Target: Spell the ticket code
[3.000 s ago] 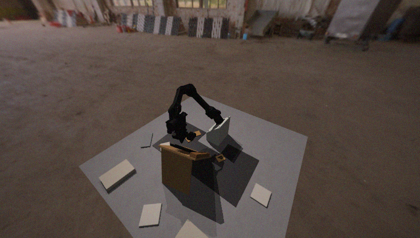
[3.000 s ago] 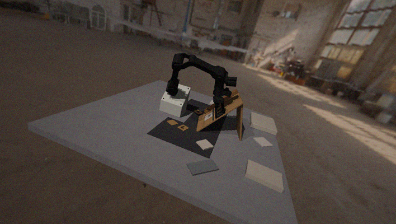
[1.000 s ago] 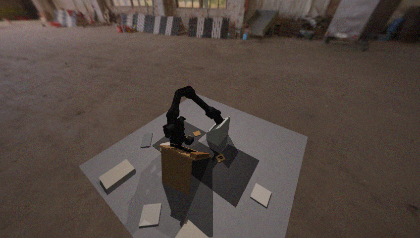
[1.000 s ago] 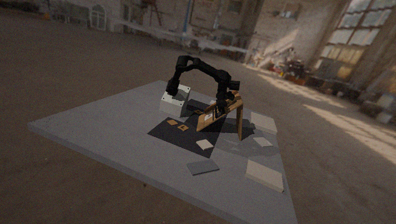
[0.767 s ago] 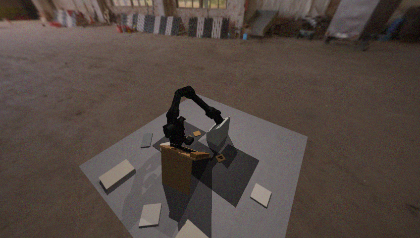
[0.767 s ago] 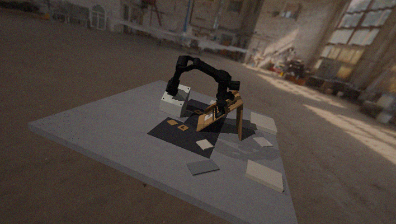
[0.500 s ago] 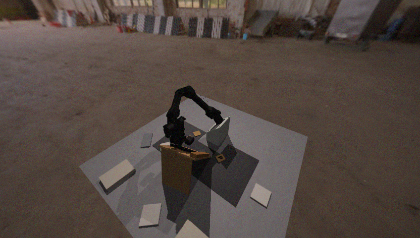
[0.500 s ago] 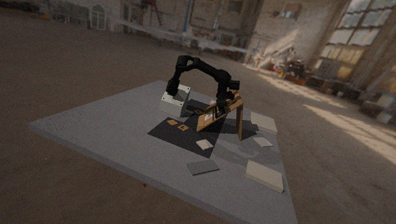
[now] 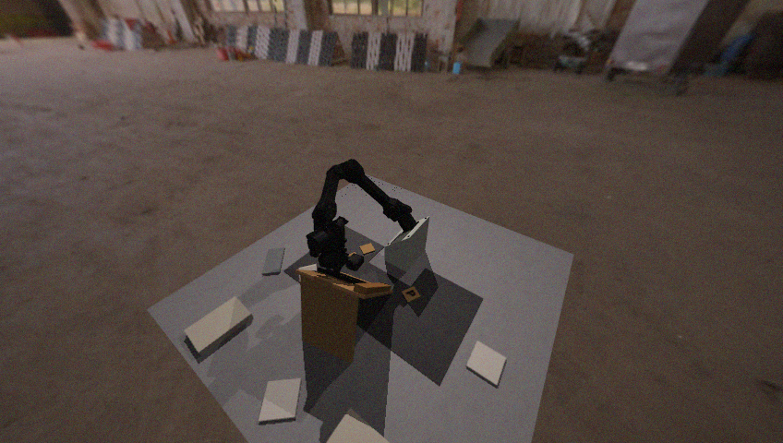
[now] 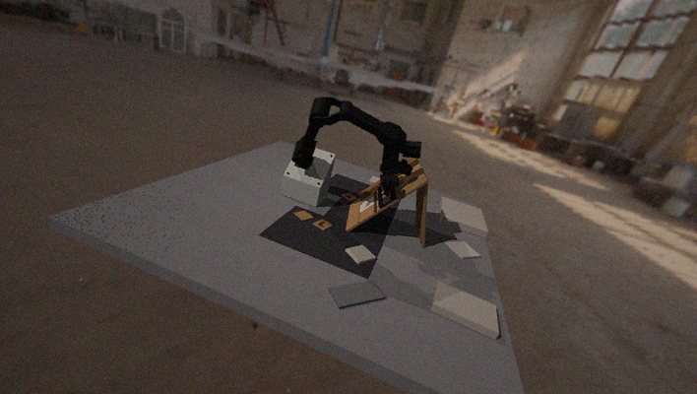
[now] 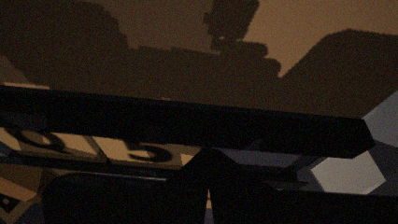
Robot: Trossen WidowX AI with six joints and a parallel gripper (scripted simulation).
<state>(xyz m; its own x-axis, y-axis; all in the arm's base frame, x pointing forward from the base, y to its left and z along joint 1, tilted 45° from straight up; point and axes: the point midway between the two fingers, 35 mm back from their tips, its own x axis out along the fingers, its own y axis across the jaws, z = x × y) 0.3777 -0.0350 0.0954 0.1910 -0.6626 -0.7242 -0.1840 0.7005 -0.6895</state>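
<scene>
My arm (image 9: 350, 171) (image 10: 370, 121) arches over the counter (image 9: 527, 274) (image 10: 202, 273), wrist downward at the board (image 9: 328, 316) (image 10: 424, 215). The gripper (image 10: 383, 198) (image 11: 209, 156) is closed, holding nothing.

Arm (image 9: 373, 184) (image 10: 367, 121): matte black throughout, slender links joined by bulkier, rounded joint housings. Wrist section carries a blocky black protrusion; gripper (image 9: 336, 269) (image 10: 386, 201) (image 11: 209, 156) likewise black, its fingers dark with sloped upper edges in the wrist view. Finer surface markings too dark to tell.

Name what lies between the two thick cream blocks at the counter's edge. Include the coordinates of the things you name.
A thin cream slab (image 9: 279, 401) (image 10: 463, 250), lying flat; the exterior view shows it.
</scene>
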